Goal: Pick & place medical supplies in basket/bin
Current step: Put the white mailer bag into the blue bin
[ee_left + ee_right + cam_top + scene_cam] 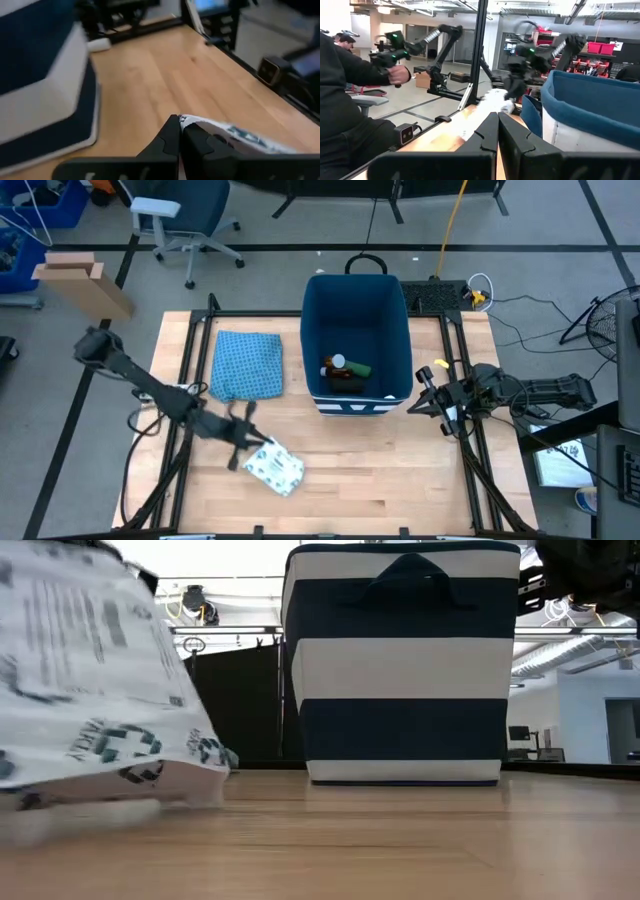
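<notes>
The flat white packet with green print is at the table's near left, with my left gripper shut on it. It fills the left of the low view, where the packet shows close up. The dark-blue bin, white-striped on its near short side, stands at the far middle. Inside it lie a dark bottle with an orange label and a green cylinder. My right gripper waits shut just right of the bin, touching nothing. My left gripper pinches the packet's edge between its two fingertips. The fingers come almost level from the table's left. The packet reaches away from them toward the table's right and near edge, tilted. Whether its low end touches the table, I cannot tell.
A light blue patterned cloth lies flat left of the bin. Black frame rails run along the table's sides. Bare wood lies between the packet and the bin's striped side. A person in dark clothing sits beyond the table's near side.
</notes>
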Available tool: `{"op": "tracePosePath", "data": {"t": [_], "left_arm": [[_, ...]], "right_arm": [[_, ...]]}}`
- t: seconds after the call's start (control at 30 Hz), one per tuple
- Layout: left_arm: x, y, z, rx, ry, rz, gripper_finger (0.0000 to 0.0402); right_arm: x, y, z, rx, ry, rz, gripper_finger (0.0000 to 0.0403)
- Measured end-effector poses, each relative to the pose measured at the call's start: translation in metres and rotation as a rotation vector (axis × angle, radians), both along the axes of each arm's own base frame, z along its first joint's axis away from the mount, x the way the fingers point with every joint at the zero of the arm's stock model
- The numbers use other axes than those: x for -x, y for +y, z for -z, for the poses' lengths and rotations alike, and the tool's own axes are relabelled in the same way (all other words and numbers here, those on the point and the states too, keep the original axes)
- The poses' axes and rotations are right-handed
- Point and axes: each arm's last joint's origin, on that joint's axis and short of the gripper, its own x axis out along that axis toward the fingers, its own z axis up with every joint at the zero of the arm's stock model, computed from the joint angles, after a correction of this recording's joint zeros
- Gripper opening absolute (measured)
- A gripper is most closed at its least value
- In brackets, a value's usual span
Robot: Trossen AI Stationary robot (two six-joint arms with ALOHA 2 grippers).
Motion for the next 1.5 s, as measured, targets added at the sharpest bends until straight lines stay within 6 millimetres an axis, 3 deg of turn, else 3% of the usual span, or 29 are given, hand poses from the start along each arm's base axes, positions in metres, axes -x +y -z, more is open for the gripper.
{"op": "tracePosePath", "data": {"t": [0.17, 0.3, 0.47, 0.57, 0.73, 0.87, 0.97, 1.2, 1.3, 1.5], "left_arm": [[0.02, 0.029, 0.009, 0.127, -0.076, -0.098, 0.0001], [0.019, 0.037, -0.016, 0.157, -0.178, -0.091, 0.0001], [0.01, 0.037, -0.093, 0.073, -0.247, 0.021, 0.0], [-0.001, 0.046, -0.144, 0.01, -0.249, -0.073, 0.0], [-0.023, 0.077, -0.23, -0.042, -0.303, -0.26, 0.0], [-0.051, 0.117, -0.273, -0.111, -0.267, -0.372, 0.0], [-0.083, 0.155, -0.28, -0.102, -0.21, -0.382, 0.0], [-0.151, 0.242, -0.259, -0.05, -0.111, -0.362, 0.0], [-0.177, 0.266, -0.241, -0.061, -0.067, -0.355, 0.0], [-0.219, 0.291, -0.207, -0.105, -0.009, -0.386, 0.0]], "right_arm": [[0.0, 0.0, 0.0, 0.016, -0.004, 0.002, 0.0], [0.0, 0.0, 0.0, 0.017, -0.009, 0.001, 0.0], [0.0, 0.0, 0.0, 0.017, -0.009, 0.001, 0.0], [0.0, 0.0, 0.0, 0.017, -0.005, 0.0, 0.0], [-0.001, 0.0, 0.001, 0.017, 0.002, -0.002, 0.0], [-0.001, 0.0, 0.001, 0.013, 0.005, -0.003, 0.0], [-0.001, 0.0, 0.001, 0.012, 0.001, -0.003, 0.0], [0.0, 0.0, -0.004, -0.031, -0.029, -0.01, 0.0], [0.001, 0.0, -0.006, -0.041, -0.041, -0.012, 0.0], [0.001, 0.0, -0.009, 0.056, -0.125, 0.005, 0.0]]}}
